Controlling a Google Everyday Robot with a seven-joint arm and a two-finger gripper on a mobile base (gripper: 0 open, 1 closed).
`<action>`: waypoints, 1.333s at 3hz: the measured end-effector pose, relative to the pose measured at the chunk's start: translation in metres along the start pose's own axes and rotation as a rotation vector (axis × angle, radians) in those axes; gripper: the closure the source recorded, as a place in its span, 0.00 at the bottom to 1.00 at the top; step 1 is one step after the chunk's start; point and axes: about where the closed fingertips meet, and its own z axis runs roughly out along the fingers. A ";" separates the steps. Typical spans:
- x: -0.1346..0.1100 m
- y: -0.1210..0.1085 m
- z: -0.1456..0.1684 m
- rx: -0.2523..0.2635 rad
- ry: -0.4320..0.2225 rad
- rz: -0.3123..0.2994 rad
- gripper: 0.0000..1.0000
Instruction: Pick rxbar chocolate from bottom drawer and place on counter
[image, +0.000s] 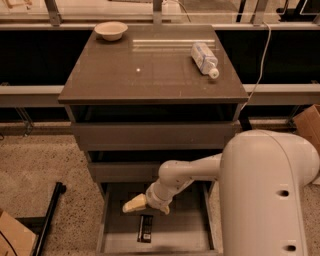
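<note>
- Rxbar (145, 228) lies flat on the drawer (186, 231) floor, near its front.
- Gripper (134, 204) hovers just behind it, apart; it is spread wide.
- Risk: descending off-centre could shove the flat bar away.

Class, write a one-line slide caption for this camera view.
Gripper hovers over the rxbar chocolate in the open bottom drawer; bottle and bowl rest on the counter.

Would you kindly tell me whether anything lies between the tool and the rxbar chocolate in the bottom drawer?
Nothing visible does. The tool hangs over the open bottom drawer, close to the rxbar chocolate, which lies alone on the drawer floor with only open space between them.
</note>
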 end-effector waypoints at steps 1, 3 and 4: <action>-0.004 -0.009 0.032 0.069 -0.018 0.069 0.00; -0.012 -0.007 0.037 0.076 -0.038 0.124 0.00; -0.017 -0.010 0.052 0.047 -0.026 0.133 0.00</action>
